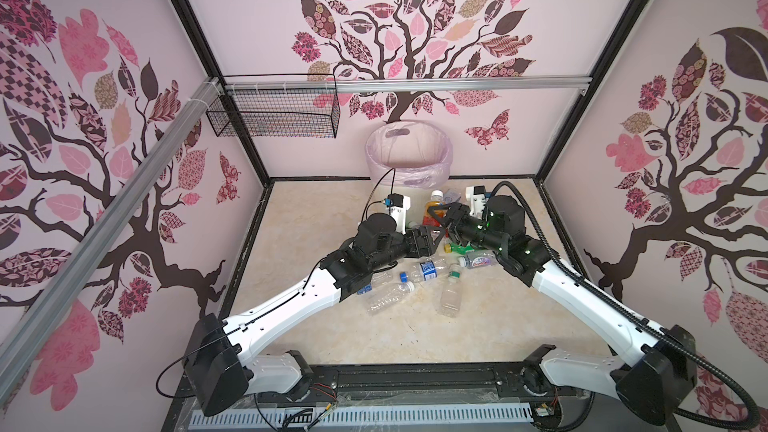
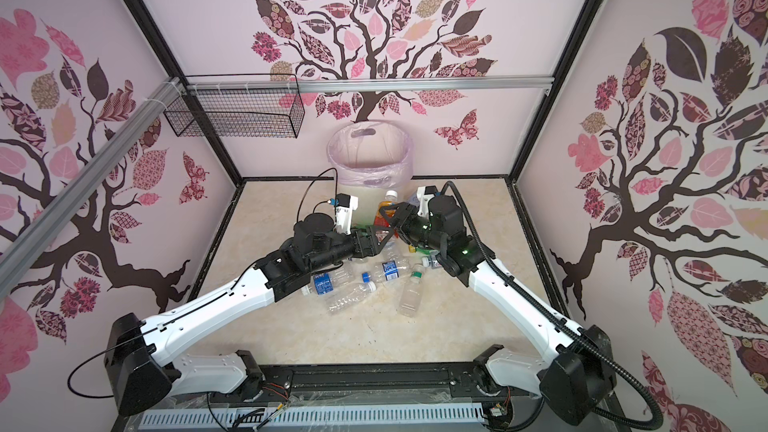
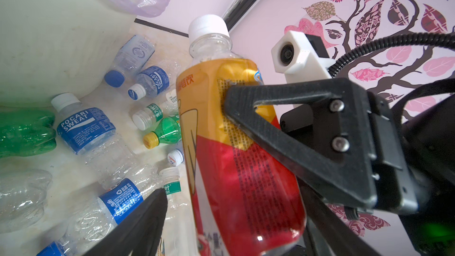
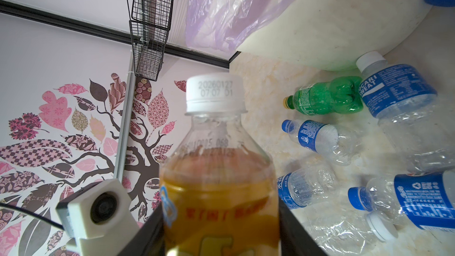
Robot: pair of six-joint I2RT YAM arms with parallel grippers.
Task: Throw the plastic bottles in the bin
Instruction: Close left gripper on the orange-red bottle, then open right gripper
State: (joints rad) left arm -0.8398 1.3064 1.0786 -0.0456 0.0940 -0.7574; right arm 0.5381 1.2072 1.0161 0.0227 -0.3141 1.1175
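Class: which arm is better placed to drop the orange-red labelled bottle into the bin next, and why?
Right, most likely. The right claw grips the orange-red labelled bottle, upright and close to the bin; the left claw stands open beside it, holding nothing.

Three pale pink walls close in this booth, each spread with a big brown tree decal (image 1: 399, 56) hung with patterned pink, maroon and tan leaves. A butterfly (image 1: 492, 128) sits low on the back wall. Black frame posts (image 1: 187, 14) run up the two back corners. A silver aluminium rail (image 1: 457, 85) crosses the back wall, and another rail (image 1: 104, 234) slants along the left wall. A black wire mesh basket (image 1: 282, 114) hangs from the back rail near the left corner. The tabletop (image 1: 374, 338) is beige, marble-patterned and evenly lit. A white slotted strip (image 1: 415, 413) lines its near edge.
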